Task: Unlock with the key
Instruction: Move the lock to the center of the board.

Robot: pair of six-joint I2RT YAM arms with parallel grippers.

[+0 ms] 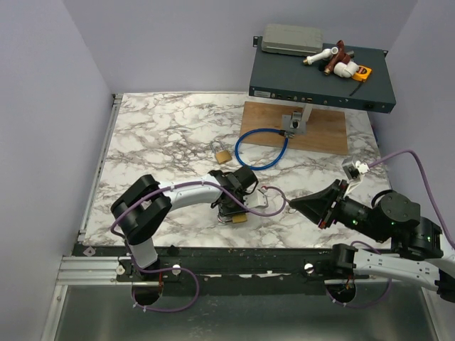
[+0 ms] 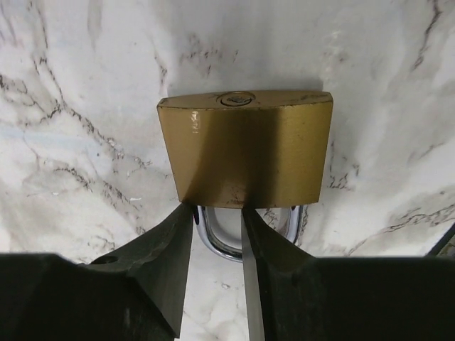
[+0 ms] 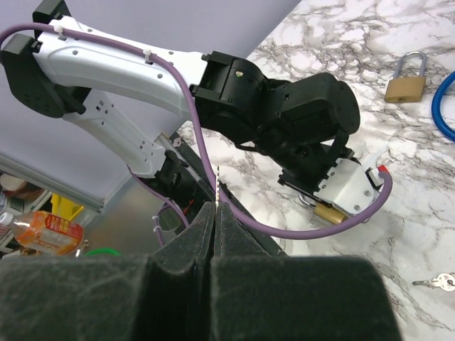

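My right gripper (image 3: 215,207) is shut on the key (image 3: 217,186), a thin silvery blade seen edge-on that sticks out past the fingertips. In the top view the right gripper (image 1: 293,204) hovers a little right of the left gripper, pointing at it. My left gripper (image 2: 217,227) is open at a brass padlock (image 2: 245,149) on the marble. Its fingertips sit narrowly apart against the body's near edge, astride one leg of the silver shackle (image 2: 213,241). The keyhole (image 2: 236,99) faces away from the wrist. This padlock also shows in the top view (image 1: 238,217) and the right wrist view (image 3: 328,212).
A second brass padlock (image 1: 221,152) lies behind the left gripper, next to a blue cable loop (image 1: 263,148). A wooden board (image 1: 320,128) and a dark rack box (image 1: 320,74) with fittings are at the back right. Another small key (image 3: 435,283) lies on the marble.
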